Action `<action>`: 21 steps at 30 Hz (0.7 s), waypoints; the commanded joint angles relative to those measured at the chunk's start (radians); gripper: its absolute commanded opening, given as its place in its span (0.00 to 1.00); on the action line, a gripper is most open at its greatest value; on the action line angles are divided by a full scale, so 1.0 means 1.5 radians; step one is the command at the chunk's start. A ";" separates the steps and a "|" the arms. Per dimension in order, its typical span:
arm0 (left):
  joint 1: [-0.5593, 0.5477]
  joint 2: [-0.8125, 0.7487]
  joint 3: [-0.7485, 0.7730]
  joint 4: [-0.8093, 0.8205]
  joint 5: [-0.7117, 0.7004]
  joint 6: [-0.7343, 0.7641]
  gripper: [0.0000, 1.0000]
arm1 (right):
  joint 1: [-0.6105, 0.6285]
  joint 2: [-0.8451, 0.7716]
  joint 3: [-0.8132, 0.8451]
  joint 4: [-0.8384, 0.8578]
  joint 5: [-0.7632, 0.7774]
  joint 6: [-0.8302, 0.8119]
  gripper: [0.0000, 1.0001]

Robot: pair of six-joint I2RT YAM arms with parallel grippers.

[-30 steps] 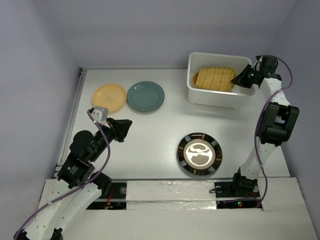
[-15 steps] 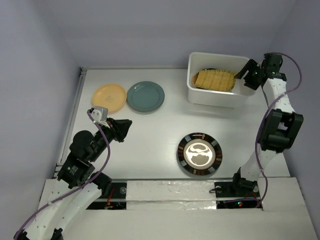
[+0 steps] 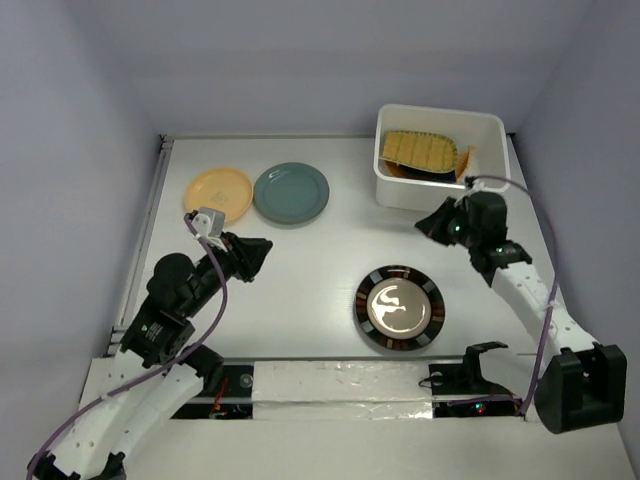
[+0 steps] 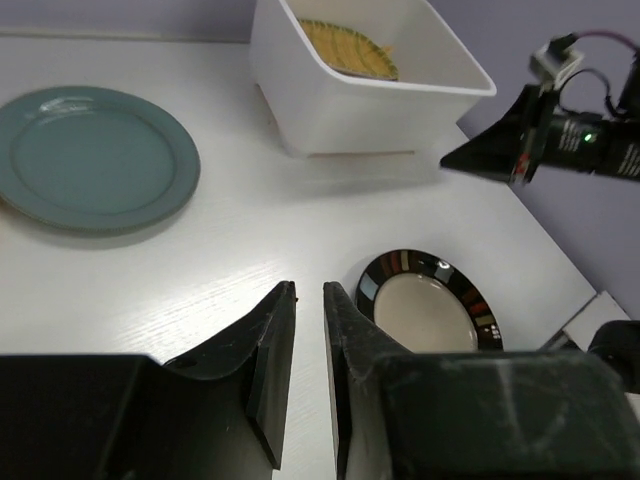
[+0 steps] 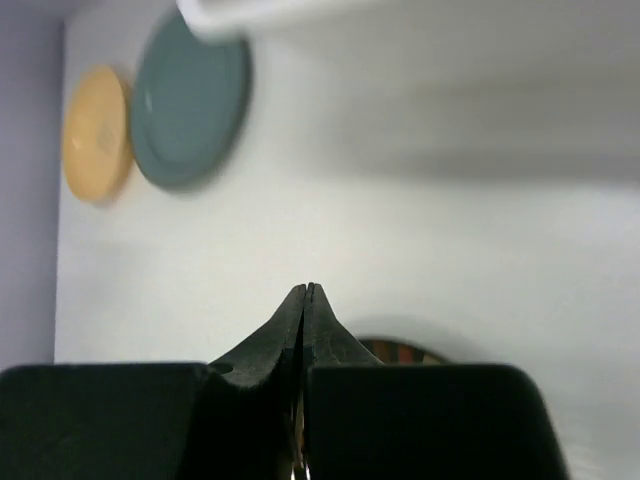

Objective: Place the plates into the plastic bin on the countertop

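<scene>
- The left jaws stand a narrow slit apart with nothing between them. The left arm [image 3: 185, 285] holds them over a bare part of the surface [image 3: 320, 255], on the near side of the grey-teal plate [image 3: 291, 193].
- The right jaws are pressed tip to tip and grip nothing. The right arm [image 3: 510, 275] holds them just in front of the near wall of the plastic bin [image 3: 400, 195], pointing towards the left side of the surface.
- The bin sits at the far right of the surface. A yellow leaf plate [image 3: 420, 151] lies tilted inside it, on top of a darker dish [image 3: 405, 172] that shows only at its edge. An orange piece [image 3: 466, 160] sticks out from under their right end.
- Three plates lie flat on the surface outside the bin.
- The yellow plate [image 3: 218, 194] and the grey-teal plate are at the far left, with their rims meeting.
- The black-rimmed plate [image 3: 399, 309] lies alone at the near middle, well apart from those two and near the right jaws.
- The right jaws and the bin's tall near wall stand between the black-rimmed plate and the inside of the bin.
</scene>
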 commanded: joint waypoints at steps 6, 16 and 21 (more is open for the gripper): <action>-0.030 0.135 -0.063 0.136 0.122 -0.142 0.16 | 0.083 -0.122 -0.106 0.083 0.001 0.054 0.00; -0.251 0.508 -0.116 0.407 0.068 -0.270 0.35 | 0.089 -0.226 -0.175 0.155 -0.081 0.053 0.00; -0.251 0.630 -0.097 0.471 0.063 -0.288 0.48 | 0.089 -0.294 -0.200 0.133 -0.100 0.030 0.05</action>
